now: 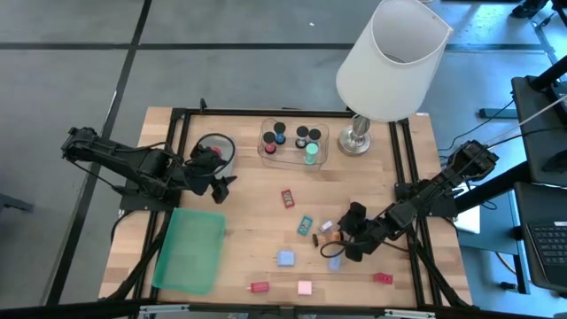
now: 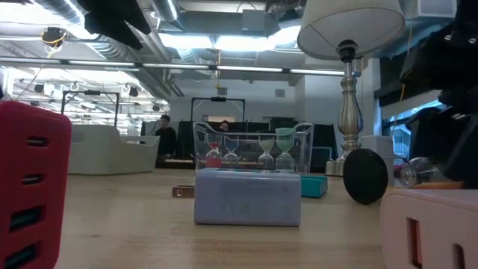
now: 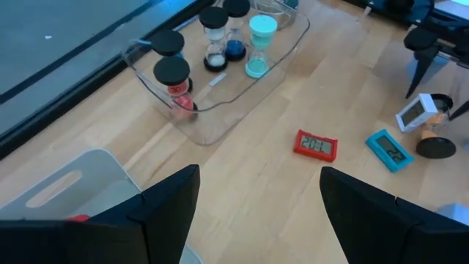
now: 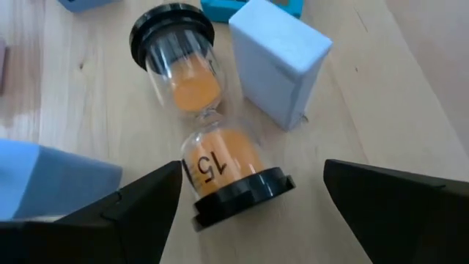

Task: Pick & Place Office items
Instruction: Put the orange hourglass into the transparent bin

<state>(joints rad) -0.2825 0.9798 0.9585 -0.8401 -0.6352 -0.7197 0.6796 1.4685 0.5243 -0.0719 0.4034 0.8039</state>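
Observation:
An orange-sand hourglass (image 4: 209,139) marked "15" lies on its side on the table, also seen in the high view (image 1: 330,232). My right gripper (image 4: 249,213) (image 1: 344,246) is low over it and open, a finger on either side of its near black cap with gaps showing. A pale blue block (image 4: 282,62) stands beside the hourglass. My left gripper (image 3: 256,205) (image 1: 220,184) is open, above the table just in front of a round clear container (image 1: 213,151). Several hourglasses (image 3: 212,44) stand upright in the clear tray.
A big white-shaded lamp (image 1: 390,62) stands at the far edge, right of the tray. A green lid (image 1: 189,248) lies near left. A red timer (image 3: 316,145), a teal timer (image 3: 388,150), and red (image 1: 259,287), blue (image 1: 285,258) and pink (image 1: 305,287) blocks are scattered about.

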